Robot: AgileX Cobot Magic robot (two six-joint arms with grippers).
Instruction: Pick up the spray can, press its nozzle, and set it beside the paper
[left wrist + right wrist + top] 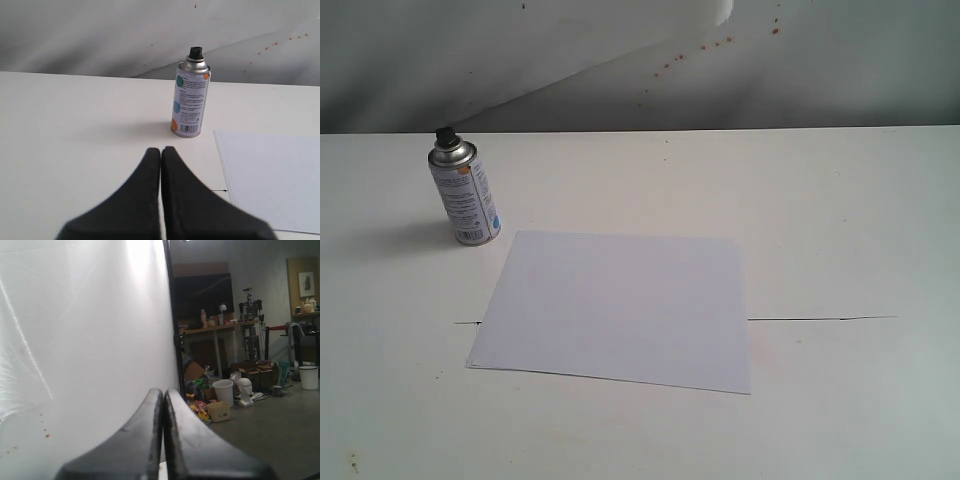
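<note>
White matte table (840, 220), spotted white backdrop (620, 40) behind; right wrist view looks past it into cluttered workshop. Spray can (466, 195) upright near paper (620, 305) far-left corner, not touching. I judge can rigid, light, smooth metal, likely slippery; take mid-body, below black nozzle (446, 134). Left gripper (161, 150), right gripper (164, 391): jaws pressed together, nothing held

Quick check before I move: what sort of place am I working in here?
Probably a lab or workshop test bench: a white table screened by a white backdrop sheet, and beyond it a cluttered room with a workbench, cardboard boxes and a mannequin head.
</note>
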